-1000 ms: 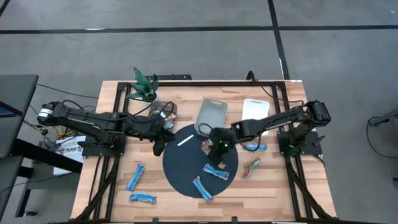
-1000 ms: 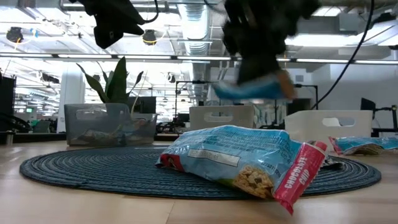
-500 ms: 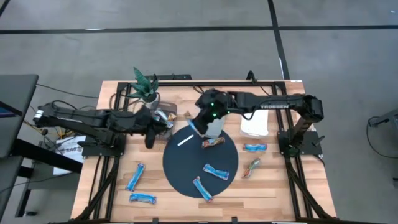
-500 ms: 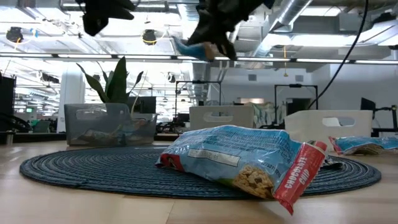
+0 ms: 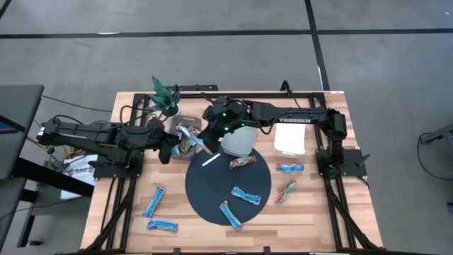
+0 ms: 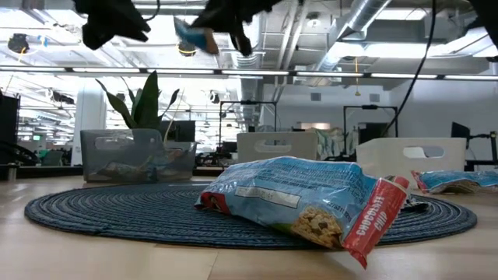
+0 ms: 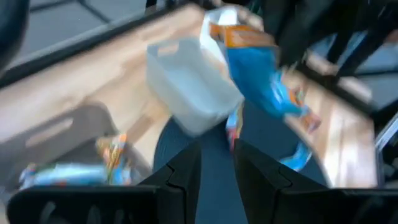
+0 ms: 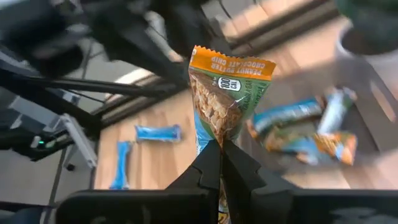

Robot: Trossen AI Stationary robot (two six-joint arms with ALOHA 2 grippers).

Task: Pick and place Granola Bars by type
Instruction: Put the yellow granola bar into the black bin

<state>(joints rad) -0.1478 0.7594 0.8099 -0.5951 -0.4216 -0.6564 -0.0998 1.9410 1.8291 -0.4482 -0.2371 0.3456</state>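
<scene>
My right gripper reaches over from the right, high above the table, and is shut on a blue granola bar with an orange end. The bar hangs over the near right corner of a clear bin that holds several bars. My left gripper is open and holds nothing; it hovers beside that bin. More bars lie flat: two blue and one multicoloured on the round dark mat, others on the wood. My right gripper pinches the bar between its two fingers near the middle of its length. The bar lies across the fingers, an end sticking out on each side. It is lifted clear, up in the air.
An empty clear bin and a white bin stand at the mat's far side. A thin white stick lies on the mat. A potted plant stands at the far left. Blue and multicoloured bars lie right of the mat.
My right gripper has carried the blue bar up from over the mat's far right part, toward the far edge, then left toward the clear bin with bars. My left gripper has drawn back a little toward the table's left.
</scene>
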